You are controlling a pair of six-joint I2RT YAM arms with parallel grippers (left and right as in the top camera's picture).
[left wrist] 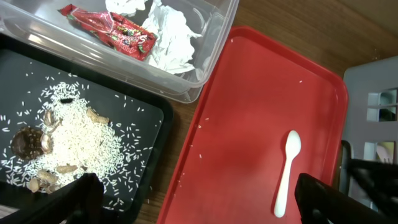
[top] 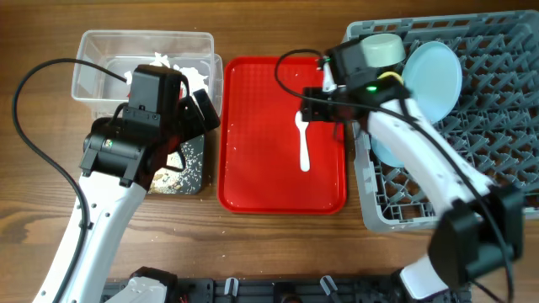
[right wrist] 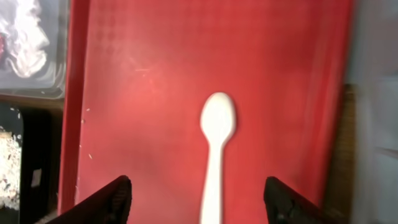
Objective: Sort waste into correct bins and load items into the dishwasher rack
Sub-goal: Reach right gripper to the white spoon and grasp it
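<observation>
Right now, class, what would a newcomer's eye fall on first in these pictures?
The bright red serving tray at the centre, with a lone white plastic spoon lying on it below the open right pincer. Next, the light blue plate in the grey dishwasher rack at the right.

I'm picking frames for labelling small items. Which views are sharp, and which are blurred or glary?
Left wrist: sharp, with single rice grains distinct on the shallow black rectangular tray. Right wrist: soft all over, and the white plastic spoon has smeared edges against the flat red serving tray. Overhead: crisp, with only a mild sheen on the red tray.
</observation>
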